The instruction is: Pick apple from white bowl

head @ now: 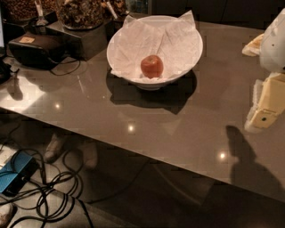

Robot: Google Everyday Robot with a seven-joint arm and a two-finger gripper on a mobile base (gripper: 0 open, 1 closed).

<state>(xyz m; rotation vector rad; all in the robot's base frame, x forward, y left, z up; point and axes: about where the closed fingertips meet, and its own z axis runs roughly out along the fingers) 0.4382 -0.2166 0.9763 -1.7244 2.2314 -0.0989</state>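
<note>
A small red-orange apple (152, 66) lies in the middle of a wide white bowl (187, 55) lined with crumpled white paper. The bowl stands on the glossy brown table (133, 116), toward its back. My gripper (263, 116) hangs at the right edge of the view, pale yellow and white, well to the right of the bowl and above the table. It holds nothing that I can see. Its shadow falls on the table below it.
Dark glass jars of brown snacks (80, 12) stand on a dark box at the back left. A black headset-like device (33, 49) with a cable lies left of the bowl. The table's front edge runs diagonally; below it are tangled cables (49, 191) and a blue box (13, 176).
</note>
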